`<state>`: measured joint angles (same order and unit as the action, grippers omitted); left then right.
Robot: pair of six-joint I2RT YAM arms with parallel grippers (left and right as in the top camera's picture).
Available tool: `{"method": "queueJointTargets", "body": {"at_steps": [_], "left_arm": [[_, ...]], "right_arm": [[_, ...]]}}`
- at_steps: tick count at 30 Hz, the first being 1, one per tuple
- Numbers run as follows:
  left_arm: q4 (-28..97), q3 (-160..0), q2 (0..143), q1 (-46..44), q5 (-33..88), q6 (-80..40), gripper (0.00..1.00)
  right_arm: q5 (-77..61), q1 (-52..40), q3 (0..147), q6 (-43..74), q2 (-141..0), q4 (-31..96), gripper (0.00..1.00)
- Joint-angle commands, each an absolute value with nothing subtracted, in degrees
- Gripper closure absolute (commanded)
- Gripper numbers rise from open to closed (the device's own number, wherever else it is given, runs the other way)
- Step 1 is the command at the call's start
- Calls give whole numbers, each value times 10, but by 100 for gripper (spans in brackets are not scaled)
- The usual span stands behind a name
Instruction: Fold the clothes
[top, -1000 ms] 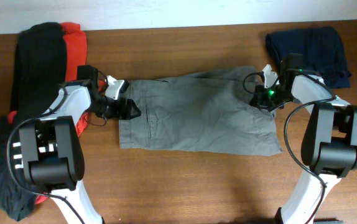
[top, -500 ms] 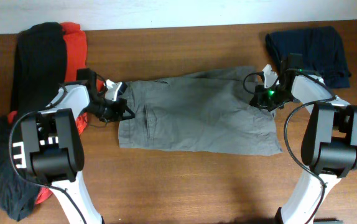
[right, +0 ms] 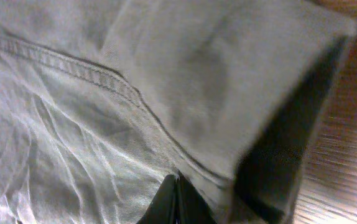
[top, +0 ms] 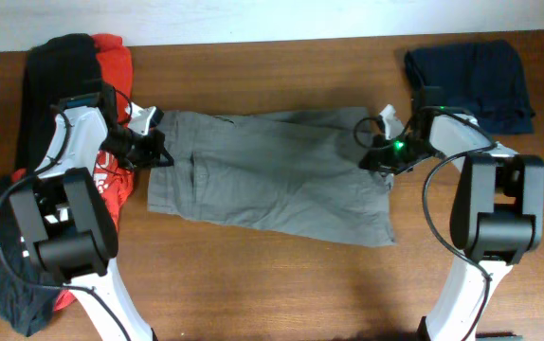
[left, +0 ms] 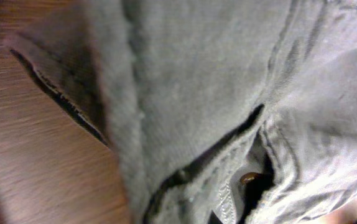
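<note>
The clothes, grey-olive shorts (top: 272, 175), lie spread and slightly slanted across the middle of the table. My left gripper (top: 151, 152) is shut on their waistband end at the left. In the left wrist view the cloth (left: 197, 81) fills most of the frame, with the fly and a brown button (left: 249, 178) close to the jaws. My right gripper (top: 374, 157) is shut on the upper leg hem at the right. In the right wrist view its dark fingers (right: 176, 196) pinch the wrinkled fabric (right: 73, 124) beside a stitched seam.
A black garment (top: 59, 85) and a red shirt (top: 113, 59) are piled at the far left, with more dark cloth (top: 11, 275) lower down. A folded navy garment (top: 471, 76) lies at the back right. Bare wood (top: 253, 284) runs along the front.
My left gripper closed on the waistband and pulled it left and back. The whole pair of shorts slid left, and my right gripper moved left with the hem.
</note>
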<state>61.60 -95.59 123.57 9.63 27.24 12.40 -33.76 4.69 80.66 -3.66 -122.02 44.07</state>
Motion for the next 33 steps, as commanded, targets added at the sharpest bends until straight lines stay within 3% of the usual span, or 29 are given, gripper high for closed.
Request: {"method": "queueJointTargets", "body": {"at_steps": [1, 22, 33], "left_arm": [[618, -973, 1179, 104, 246, 125, 99], [514, -990, 1152, -171, 263, 99, 100], [505, -1065, 1153, -244, 234, 86, 100]], "right_arm": [[-338, 15, 801, -27, -1233, 437, 96], [-275, -7, 801, 35, -1233, 395, 96], [-274, -7, 801, 35, -1233, 392, 96]]}}
